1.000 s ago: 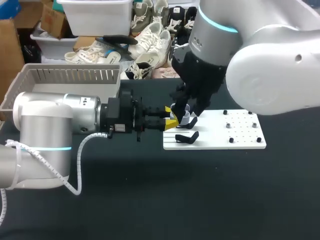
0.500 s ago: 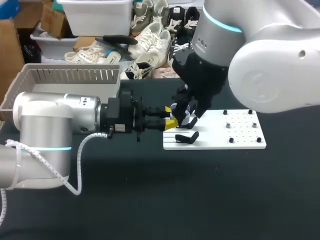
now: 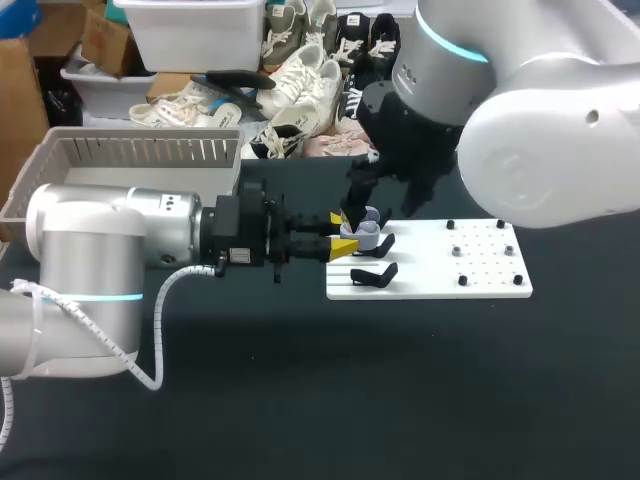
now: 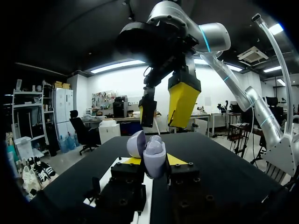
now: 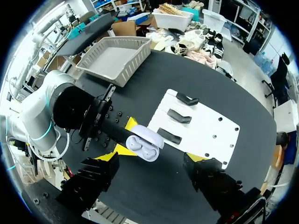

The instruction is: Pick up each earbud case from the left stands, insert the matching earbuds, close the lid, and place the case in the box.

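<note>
Our black table (image 3: 300, 400) carries a grey box (image 3: 140, 160) at far left & a white board (image 3: 470, 270) w/ black stands (image 3: 375, 274) right of centre. Left gripper (image 3: 342, 240) comes in level, clamped on the lilac earbud case (image 5: 144, 147), lid open, at the board's left edge. Right gripper (image 4: 162, 116) hangs just above the case, fingers spread wide, not touching it.

The right tool (image 4: 164, 112) hangs just above the open case (image 4: 154, 156), leaving a slim gap; black stands (image 3: 375, 274) sit beside it.
</note>
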Controlling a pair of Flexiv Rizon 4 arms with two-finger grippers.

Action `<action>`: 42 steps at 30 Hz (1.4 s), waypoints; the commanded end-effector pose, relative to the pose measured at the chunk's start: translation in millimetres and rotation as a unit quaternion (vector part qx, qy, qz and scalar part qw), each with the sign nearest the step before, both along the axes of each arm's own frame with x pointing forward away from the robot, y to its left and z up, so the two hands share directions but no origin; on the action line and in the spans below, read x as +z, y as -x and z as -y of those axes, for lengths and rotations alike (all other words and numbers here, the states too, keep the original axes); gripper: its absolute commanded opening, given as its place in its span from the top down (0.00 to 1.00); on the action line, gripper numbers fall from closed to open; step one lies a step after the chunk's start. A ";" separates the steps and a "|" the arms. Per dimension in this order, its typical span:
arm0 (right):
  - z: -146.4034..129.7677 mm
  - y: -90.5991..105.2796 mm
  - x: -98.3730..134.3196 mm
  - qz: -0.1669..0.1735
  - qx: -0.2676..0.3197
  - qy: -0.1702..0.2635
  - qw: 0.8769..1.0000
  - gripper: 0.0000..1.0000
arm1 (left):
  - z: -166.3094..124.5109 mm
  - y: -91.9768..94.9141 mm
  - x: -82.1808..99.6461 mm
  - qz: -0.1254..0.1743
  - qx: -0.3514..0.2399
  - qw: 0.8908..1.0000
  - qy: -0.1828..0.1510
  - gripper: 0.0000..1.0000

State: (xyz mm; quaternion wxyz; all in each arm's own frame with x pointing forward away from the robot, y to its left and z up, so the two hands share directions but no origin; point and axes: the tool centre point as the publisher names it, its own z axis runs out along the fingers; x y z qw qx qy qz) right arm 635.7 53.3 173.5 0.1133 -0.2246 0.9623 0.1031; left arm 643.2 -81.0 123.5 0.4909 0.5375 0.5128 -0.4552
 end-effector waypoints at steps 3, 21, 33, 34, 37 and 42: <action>0.8 -17.9 -1.1 0.023 -0.048 -0.007 0.999 0.02 | -0.3 0.5 -0.2 0.001 0.001 1.000 0.001 1.00; 13.2 -58.0 -18.1 0.018 -0.122 -0.012 0.992 0.00 | -0.3 0.5 -0.2 0.001 0.001 1.000 0.001 1.00; 16.3 -35.5 -11.7 0.007 -0.115 -0.015 0.993 0.00 | -0.3 0.5 -0.2 0.001 0.001 1.000 0.001 1.00; 17.3 -32.6 -10.1 0.006 -0.115 -0.016 0.993 0.00 | -0.3 0.5 -0.2 0.001 0.001 1.000 0.001 1.00; 18.4 -24.9 -6.7 0.003 -0.114 -0.016 0.993 0.00 | -0.3 0.5 -0.2 0.001 0.001 1.000 0.001 1.00; 25.0 -22.3 6.7 0.045 -0.140 -0.018 0.989 0.00 | -0.3 0.5 -0.2 0.001 0.001 1.000 0.001 1.00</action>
